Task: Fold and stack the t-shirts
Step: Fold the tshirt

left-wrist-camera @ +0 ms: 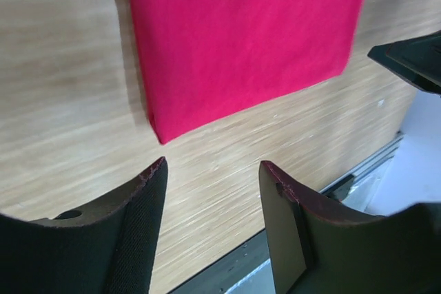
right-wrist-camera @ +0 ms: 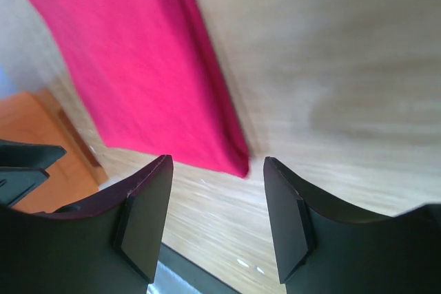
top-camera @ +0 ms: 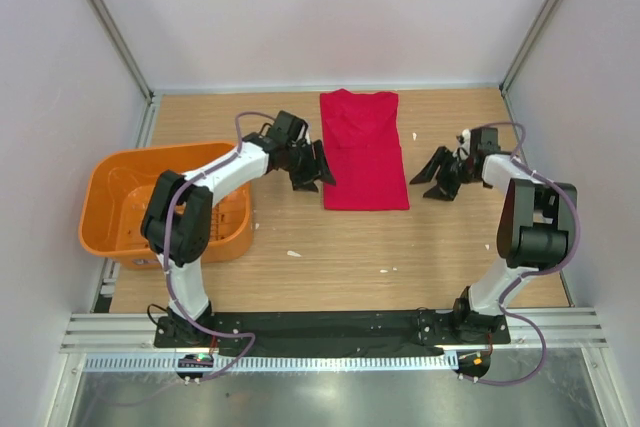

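Top external view: folded red t-shirt lies flat, edges seemingly straight; left gripper and right gripper flank its long edges, not touching, jaws spread and empty.

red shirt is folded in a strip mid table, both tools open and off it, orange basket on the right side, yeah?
No, the orange basket is on the left side; the top external view shows it. The rest holds: the red shirt lies folded in a strip, left tool and right tool open and off it.
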You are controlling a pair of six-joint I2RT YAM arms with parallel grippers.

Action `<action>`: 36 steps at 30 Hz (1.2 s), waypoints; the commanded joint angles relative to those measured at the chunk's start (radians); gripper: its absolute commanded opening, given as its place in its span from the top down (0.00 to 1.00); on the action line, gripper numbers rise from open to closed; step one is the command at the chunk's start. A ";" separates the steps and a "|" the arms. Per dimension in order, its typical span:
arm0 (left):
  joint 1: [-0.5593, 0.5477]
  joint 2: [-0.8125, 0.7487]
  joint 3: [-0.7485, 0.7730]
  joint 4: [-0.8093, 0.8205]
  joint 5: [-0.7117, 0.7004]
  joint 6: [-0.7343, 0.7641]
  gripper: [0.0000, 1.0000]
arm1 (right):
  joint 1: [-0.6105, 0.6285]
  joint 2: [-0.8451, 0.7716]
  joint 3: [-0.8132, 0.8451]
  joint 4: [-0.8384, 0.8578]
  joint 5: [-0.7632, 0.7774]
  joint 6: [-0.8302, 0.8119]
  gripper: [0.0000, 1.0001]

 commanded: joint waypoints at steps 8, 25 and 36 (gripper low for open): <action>-0.047 -0.070 -0.164 0.027 -0.108 -0.080 0.44 | 0.017 -0.081 -0.251 0.163 -0.099 0.062 0.38; -0.075 -0.123 -0.198 0.041 -0.125 -0.076 0.50 | 0.017 0.007 -0.311 0.301 -0.075 0.134 0.42; -0.069 -0.110 -0.185 0.032 -0.122 -0.073 0.52 | 0.016 0.066 -0.298 0.298 -0.041 0.124 0.43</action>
